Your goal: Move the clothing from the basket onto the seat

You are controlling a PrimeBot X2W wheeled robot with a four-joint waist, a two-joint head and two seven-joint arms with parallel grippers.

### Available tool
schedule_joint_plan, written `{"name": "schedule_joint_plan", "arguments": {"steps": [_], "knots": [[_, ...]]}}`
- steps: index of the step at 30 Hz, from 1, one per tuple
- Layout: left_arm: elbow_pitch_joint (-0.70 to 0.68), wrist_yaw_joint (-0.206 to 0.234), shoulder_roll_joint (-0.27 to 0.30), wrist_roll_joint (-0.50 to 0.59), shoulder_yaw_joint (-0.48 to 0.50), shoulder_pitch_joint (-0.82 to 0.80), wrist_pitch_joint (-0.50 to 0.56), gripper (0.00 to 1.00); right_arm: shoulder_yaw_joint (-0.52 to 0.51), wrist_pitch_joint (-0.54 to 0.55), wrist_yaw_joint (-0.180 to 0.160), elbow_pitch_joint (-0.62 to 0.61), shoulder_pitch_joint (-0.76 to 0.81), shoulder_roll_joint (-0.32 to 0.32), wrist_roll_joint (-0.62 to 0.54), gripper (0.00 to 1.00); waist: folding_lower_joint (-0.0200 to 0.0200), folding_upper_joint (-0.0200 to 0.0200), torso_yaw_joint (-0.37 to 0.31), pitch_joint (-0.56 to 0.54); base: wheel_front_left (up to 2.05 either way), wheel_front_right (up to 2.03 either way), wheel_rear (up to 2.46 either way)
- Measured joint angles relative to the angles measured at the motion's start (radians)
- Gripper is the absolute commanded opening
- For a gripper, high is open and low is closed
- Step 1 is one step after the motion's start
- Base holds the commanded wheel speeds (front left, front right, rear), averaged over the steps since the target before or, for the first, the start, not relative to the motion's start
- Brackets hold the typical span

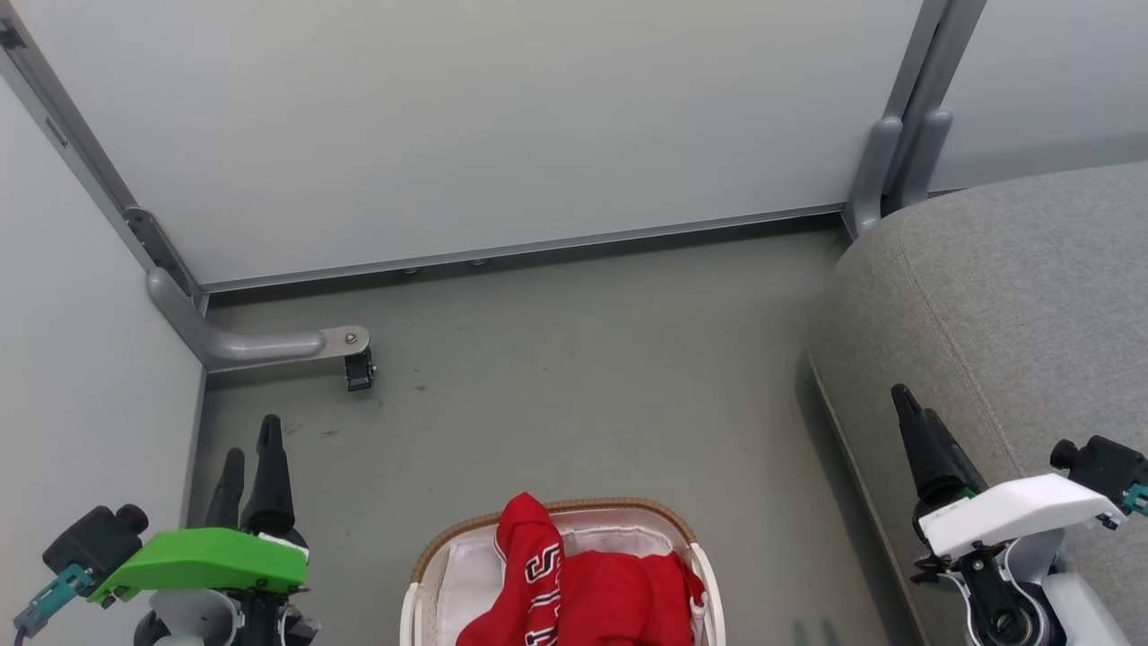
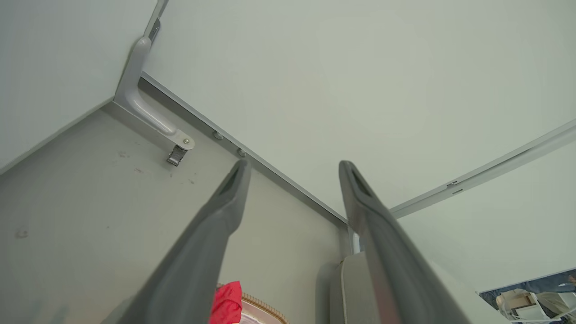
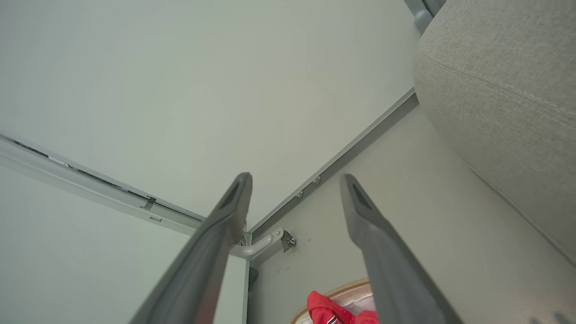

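The red clothing [image 1: 574,588] with white and navy lettering is heaped in the white basket [image 1: 708,574] with a brown rim, at the bottom centre of the head view. A peak of the clothing [image 3: 326,309] pokes above the rim. The grey seat [image 1: 1004,296] fills the right side. My left gripper [image 1: 251,458] stands open at the lower left, away from the basket, with nothing between its fingers. My right gripper [image 1: 913,405] hovers open over the seat's front edge, also holding nothing. The left wrist view catches the clothing [image 2: 227,301] and the basket's rim [image 2: 265,308] low down.
Pale partition walls [image 1: 466,126] close off the back and left. A grey metal foot with a small caster [image 1: 359,368] juts onto the grey floor [image 1: 583,377] at the left. A white sheet [image 1: 471,574] lines the basket's left side.
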Motion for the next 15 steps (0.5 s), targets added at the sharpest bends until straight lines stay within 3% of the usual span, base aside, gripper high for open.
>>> {"name": "schedule_joint_plan", "arguments": {"steps": [15], "knots": [[0.007, 0.035, 0.030, 0.209, -0.060, 0.000, -0.049, 1.00, 0.019, -0.047, 0.000, 0.016, -0.014, -0.006, -0.219, 1.00, 0.0000, 0.0000, -0.004, 0.004, 0.00, 0.00, 0.00]]}}
